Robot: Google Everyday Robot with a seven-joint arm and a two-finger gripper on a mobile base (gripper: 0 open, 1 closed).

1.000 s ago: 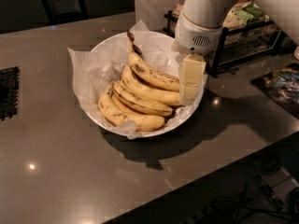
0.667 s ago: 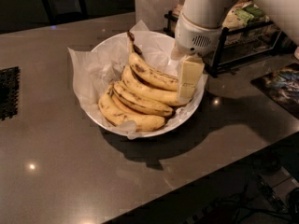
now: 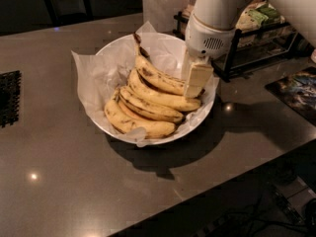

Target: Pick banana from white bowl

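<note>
- Since a second ago the gripper (image 3: pixel 196 85) has partly closed in place above the white bowl (image 3: pixel 201 116), over the far end of the banana (image 3: pixel 158 78); the fruit itself lies as it did.
- It hangs from the pale arm (image 3: pixel 217 14) that comes in from the upper right, and sits low inside the right side of the bowl, against the banana's blossom end.
- Whether the gripper is pinching the fruit cannot be told from this view.
- The banana lies on top of the bunch, its long blackened stem pointing toward the bowl's far rim, with a dark brown blotch just below the stem.
- The other bananas (image 3: pixel 148 110) are stacked beneath and in front of it, curving the same way.
- Crumpled white paper (image 3: pixel 94 78) lines the bowl and spills over its left edge.
- The bowl stands on a dark grey counter (image 3: pixel 64 181).
- A black wire rack (image 3: pixel 247 48) stands behind the arm.
- A black mesh mat (image 3: pixel 10 98) lies at the counter's left edge and a printed mat (image 3: pixel 296 88) at its right.
</note>
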